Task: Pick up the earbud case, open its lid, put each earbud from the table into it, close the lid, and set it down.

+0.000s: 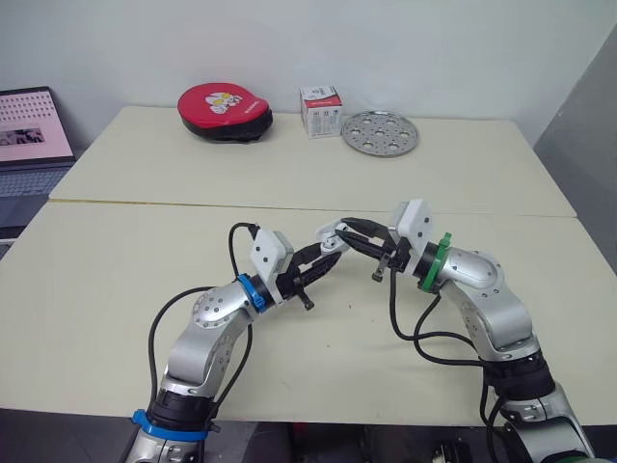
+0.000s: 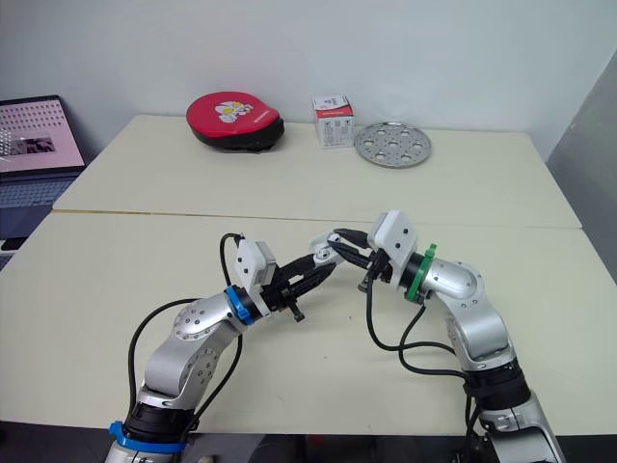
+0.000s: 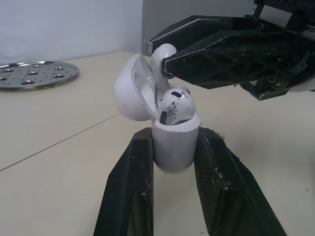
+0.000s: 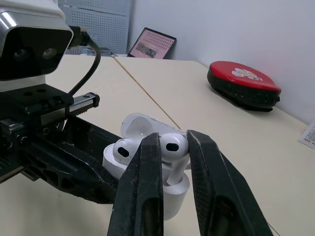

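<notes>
Above desk [image 1: 116, 260] centre: L end effector [image 3: 175, 140] clamps earbud case [image 3: 173, 157] upright, lid [image 3: 129, 91] swung open; first earbud [image 3: 174, 105] seated; R end effector [image 4: 173, 147] pinches second earbud [image 4: 173, 141] directly over case mouth, beside first; contact w/ free socket unclear; next move prob. short push down along case's long axis.

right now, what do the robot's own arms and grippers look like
Both arms are rounded silver metal links. The left arm has a blue ring at the wrist, the right arm a green ring. Each wrist carries a white camera block, and black cables loop alongside. The left gripper and right gripper each have two black lattice-patterned fingers.
</notes>
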Robot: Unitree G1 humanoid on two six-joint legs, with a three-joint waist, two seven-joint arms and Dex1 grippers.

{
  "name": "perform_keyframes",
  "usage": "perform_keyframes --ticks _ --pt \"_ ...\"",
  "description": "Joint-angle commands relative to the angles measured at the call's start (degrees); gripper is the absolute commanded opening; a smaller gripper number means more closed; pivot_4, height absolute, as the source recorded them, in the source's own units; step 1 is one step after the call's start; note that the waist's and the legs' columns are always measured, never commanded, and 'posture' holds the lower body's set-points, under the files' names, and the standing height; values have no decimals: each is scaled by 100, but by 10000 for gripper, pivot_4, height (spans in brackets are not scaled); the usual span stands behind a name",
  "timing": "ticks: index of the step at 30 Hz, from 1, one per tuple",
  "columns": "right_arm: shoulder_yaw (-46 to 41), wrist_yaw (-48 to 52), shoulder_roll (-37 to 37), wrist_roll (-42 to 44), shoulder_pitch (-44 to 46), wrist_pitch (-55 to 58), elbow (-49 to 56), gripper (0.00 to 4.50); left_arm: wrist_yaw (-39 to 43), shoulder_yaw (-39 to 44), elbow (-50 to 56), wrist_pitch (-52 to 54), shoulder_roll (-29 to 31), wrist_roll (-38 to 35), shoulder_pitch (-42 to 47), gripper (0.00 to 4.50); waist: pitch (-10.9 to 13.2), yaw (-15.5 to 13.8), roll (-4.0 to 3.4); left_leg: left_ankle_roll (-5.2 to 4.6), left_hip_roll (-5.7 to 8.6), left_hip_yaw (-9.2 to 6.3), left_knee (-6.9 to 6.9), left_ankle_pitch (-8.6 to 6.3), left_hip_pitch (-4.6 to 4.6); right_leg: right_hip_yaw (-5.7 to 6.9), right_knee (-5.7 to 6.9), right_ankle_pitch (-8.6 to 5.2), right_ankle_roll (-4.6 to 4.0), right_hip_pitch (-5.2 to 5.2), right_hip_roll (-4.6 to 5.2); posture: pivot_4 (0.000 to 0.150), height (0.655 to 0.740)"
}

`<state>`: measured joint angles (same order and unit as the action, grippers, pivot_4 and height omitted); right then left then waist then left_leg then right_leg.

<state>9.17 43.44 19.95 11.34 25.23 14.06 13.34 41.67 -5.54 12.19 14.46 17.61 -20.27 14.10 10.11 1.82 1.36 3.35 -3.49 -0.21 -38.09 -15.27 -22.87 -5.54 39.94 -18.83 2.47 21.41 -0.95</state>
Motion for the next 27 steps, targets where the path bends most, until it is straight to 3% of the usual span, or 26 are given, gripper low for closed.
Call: perform_keyframes --ticks 1,9,15,21,27 --pt "75 -54 75 -178 -65 -283 58 3849 16 41 99 -69 -36 -109 93 7804 0 0 0 0 0 0 0 0 0 0 0 0 0 0 0 1500 7400" --pt "201 14 95 -57 -234 -98 313 3849 22 6 111 -95 -55 -100 113 7804 0 -1 0 0 0 0 0 0 0 0 0 0 0 0 0 1500 7400" --pt "36 6 219 210 -179 501 624 24506 32 -4 100 -101 -40 -86 111 7804 0 -3 0 0 0 -3 0 0 0 1 0 0 0 -1 0 1500 7400" --pt "-967 163 1048 1236 -67 1901 1253 24636 79 9 31 -87 -6 -87 108 7804 0 -20 0 0 4 -4 -1 0 -5 1 -4 0 0 -2 3 1500 7400" --pt "-1549 753 2308 1650 125 2334 1082 24636 1012 -385 143 504 319 -539 131 7804 1 4 0 -1 3 0 3 -1 -3 0 -6 0 0 0 0 1500 7400"
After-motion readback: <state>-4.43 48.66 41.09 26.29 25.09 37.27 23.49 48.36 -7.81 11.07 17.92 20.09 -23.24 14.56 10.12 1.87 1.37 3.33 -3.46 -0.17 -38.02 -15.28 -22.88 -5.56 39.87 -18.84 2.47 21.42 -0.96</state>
